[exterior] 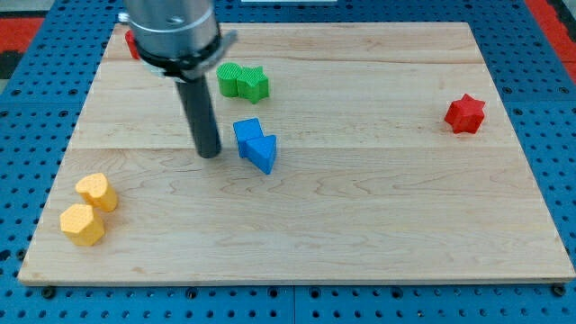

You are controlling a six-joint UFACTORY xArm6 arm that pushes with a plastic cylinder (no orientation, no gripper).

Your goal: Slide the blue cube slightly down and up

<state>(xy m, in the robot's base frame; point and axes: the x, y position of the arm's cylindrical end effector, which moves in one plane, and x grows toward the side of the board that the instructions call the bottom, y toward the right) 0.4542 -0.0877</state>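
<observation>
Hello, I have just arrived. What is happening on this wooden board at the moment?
A robot arm with a straight dark rod is working on a wooden board. My tip sits just to the view's left of the blue cube, apart from it by a small gap. A second blue block touches the cube at its lower right. Two green blocks lie above, two yellow blocks at lower left, a red star at right.

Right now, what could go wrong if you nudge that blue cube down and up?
The blue cube touches a blue triangular block on its lower right, so pushing down would likely drag that along. My tip sits to the view's left of the cube, not above it, so a straight push could shove it sideways. Pushing up risks reaching the green blocks.
</observation>
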